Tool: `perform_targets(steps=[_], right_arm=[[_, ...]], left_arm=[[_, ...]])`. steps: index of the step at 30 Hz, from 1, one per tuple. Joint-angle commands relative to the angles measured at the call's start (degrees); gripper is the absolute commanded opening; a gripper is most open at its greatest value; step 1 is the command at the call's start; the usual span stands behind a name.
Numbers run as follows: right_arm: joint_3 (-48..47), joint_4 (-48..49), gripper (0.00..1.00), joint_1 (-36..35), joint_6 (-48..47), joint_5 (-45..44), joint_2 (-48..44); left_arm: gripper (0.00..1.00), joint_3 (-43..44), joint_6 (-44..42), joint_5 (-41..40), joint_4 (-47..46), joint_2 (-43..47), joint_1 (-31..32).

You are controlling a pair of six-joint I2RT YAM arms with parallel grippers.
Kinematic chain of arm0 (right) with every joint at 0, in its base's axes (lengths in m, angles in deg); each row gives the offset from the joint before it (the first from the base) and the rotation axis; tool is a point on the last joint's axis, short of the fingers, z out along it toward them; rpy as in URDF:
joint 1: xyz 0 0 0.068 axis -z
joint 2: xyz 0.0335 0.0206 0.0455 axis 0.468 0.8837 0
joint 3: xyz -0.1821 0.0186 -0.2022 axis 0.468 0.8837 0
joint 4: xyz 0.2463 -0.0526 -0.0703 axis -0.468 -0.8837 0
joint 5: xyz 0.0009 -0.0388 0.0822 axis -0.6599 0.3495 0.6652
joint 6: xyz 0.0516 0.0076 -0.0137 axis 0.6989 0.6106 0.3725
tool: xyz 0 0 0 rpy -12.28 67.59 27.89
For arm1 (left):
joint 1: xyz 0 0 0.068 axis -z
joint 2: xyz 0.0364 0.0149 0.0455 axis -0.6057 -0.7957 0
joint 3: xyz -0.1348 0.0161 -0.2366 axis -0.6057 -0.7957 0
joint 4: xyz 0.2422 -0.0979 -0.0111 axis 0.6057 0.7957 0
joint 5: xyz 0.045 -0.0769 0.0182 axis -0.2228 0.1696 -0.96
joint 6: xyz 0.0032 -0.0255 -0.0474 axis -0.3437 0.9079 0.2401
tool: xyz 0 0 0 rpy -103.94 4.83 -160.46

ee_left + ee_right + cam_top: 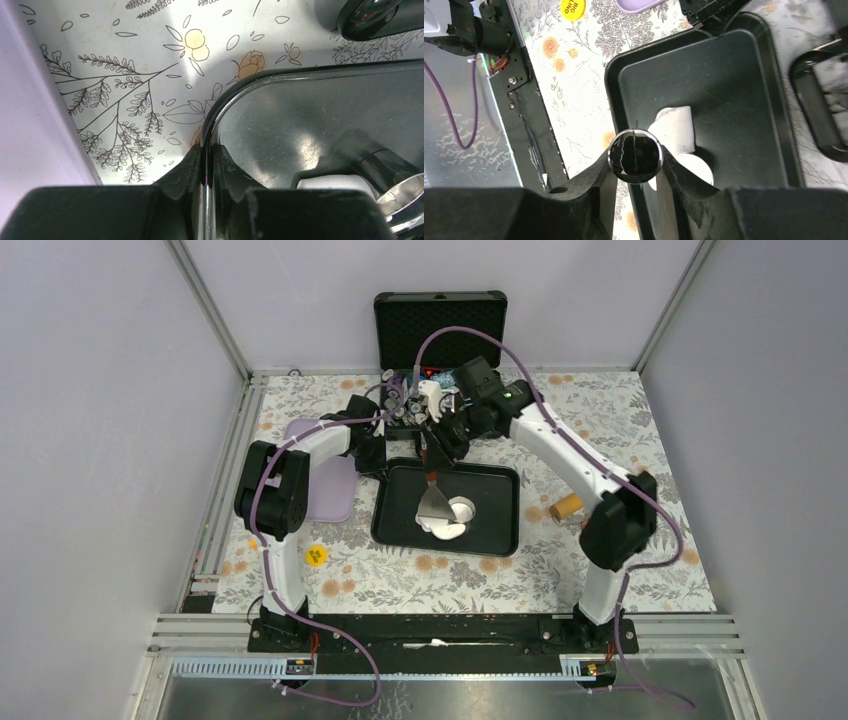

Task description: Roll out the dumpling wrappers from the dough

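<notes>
We find the left gripper clamped on the tray rim and the right gripper gripping a spatula. The dough lies inside the tray, apparently partly under the spatula. We judge it soft, thin and easily torn; lift it from beneath its edge.

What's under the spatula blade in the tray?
White dough pokes out past the spatula blade's near edge, lying on the tray floor. Whatever sits directly beneath the blade is covered.
</notes>
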Motion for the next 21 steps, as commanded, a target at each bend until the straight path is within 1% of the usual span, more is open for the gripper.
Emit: perform_targets(steps=[1,3,5,9,13,15,21], right_arm=[[3.27,-4.17,0.00,-0.20,-4.36,-6.11,-10.03],[10.47,-3.05,0.00,-0.19,-6.21,-9.76,-14.53],[15.63,-1.83,0.00,-0.17,-7.61,-12.30,-18.11],[22.43,0.67,0.00,-0.13,-8.42,-15.74,-24.92],[29.30,7.51,0.00,-0.15,-7.25,-19.43,-31.13],[32.95,11.82,0.00,-0.09,-5.58,-20.93,-33.20],[42.05,21.14,0.00,-0.15,-3.80,-20.88,-36.46]], left_arm=[[0.00,-1.19,-0.03,1.32,0.60,2.26,-0.36],[0.00,-1.09,-0.07,1.72,0.52,2.26,-0.46],[0.00,-1.06,-0.14,2.14,0.47,2.40,-0.58],[0.00,-1.61,-0.16,2.28,0.05,2.97,-0.56],[0.00,-2.55,0.06,1.93,-0.61,3.64,-0.56],[0.00,-3.11,0.31,1.89,-1.02,3.88,-0.60],[0.00,-4.74,1.69,1.84,-2.19,4.65,-0.56]])
